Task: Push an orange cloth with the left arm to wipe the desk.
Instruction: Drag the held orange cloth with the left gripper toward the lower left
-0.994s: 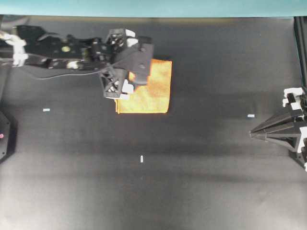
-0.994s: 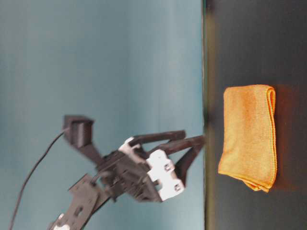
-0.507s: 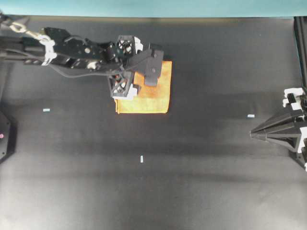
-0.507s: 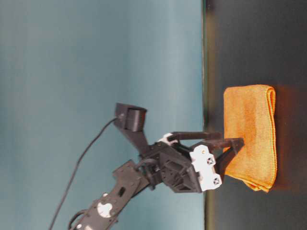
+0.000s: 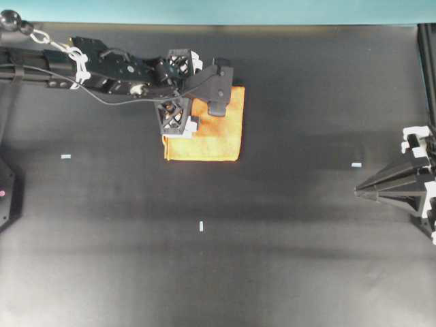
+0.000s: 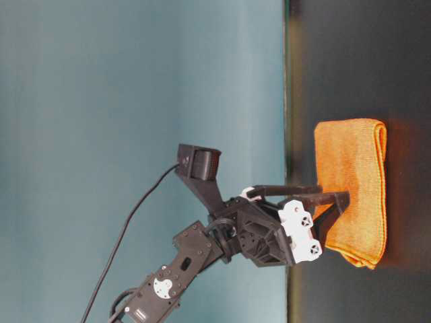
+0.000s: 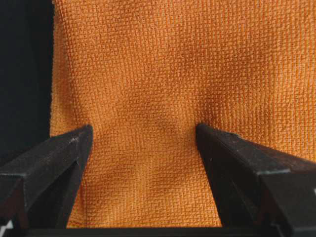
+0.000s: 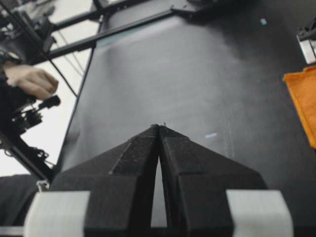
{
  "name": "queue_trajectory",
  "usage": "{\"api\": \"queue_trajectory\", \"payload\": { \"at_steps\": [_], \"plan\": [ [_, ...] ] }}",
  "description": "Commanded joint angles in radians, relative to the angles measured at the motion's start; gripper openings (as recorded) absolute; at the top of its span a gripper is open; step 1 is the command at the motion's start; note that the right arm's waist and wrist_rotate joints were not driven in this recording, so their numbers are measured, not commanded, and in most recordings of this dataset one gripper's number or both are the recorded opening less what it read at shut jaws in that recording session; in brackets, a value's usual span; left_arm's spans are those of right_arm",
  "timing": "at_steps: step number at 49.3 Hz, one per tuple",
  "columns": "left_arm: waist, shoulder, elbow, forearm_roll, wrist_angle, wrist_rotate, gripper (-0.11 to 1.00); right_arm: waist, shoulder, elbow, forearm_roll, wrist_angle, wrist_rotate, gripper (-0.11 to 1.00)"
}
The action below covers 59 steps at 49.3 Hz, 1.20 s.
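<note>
The bench [image 5: 286, 238] stretches wide, dark and bare on every side of the left hand [image 7: 143, 136], so there looks to be ample room for a push in any direction — its far edge, against the teal wall, is the nearest limit. The left arm [image 5: 102, 68] reaches in low. Directly beneath the hand lies the orange cloth [image 5: 218, 139], folded flat; both fingers [image 7: 54, 153] are spread and their tips dent the weave. It looks soft, light and limp — likely to bunch or unfold if dragged from one corner, so pressing down near its middle seems safest. The right hand [image 8: 159, 129], well away from it, rests pressed together.
</note>
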State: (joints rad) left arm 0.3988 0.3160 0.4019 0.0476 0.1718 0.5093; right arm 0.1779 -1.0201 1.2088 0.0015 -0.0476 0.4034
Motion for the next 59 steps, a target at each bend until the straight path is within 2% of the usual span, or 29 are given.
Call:
{"api": "queue_trajectory", "payload": {
  "at_steps": [1,9,17,38,59],
  "plan": [
    [-0.009,0.028,0.021,0.003,0.005,0.002,0.84,0.0,0.005,-0.005,0.002,-0.012,0.0,0.02],
    [-0.029,0.018,0.054,0.003,0.005,-0.002,0.84,0.0,0.002,-0.005,0.002,-0.012,0.002,0.02],
    [-0.072,-0.015,0.1,0.003,0.006,-0.04,0.84,0.0,0.0,0.0,0.002,-0.011,0.0,0.02],
    [-0.249,-0.118,0.281,0.002,0.005,-0.08,0.84,0.0,-0.002,0.008,0.002,-0.014,0.0,0.02],
    [-0.459,-0.212,0.419,0.003,0.005,-0.278,0.84,0.0,-0.003,0.008,0.011,-0.012,0.002,0.02]
  ]
}}
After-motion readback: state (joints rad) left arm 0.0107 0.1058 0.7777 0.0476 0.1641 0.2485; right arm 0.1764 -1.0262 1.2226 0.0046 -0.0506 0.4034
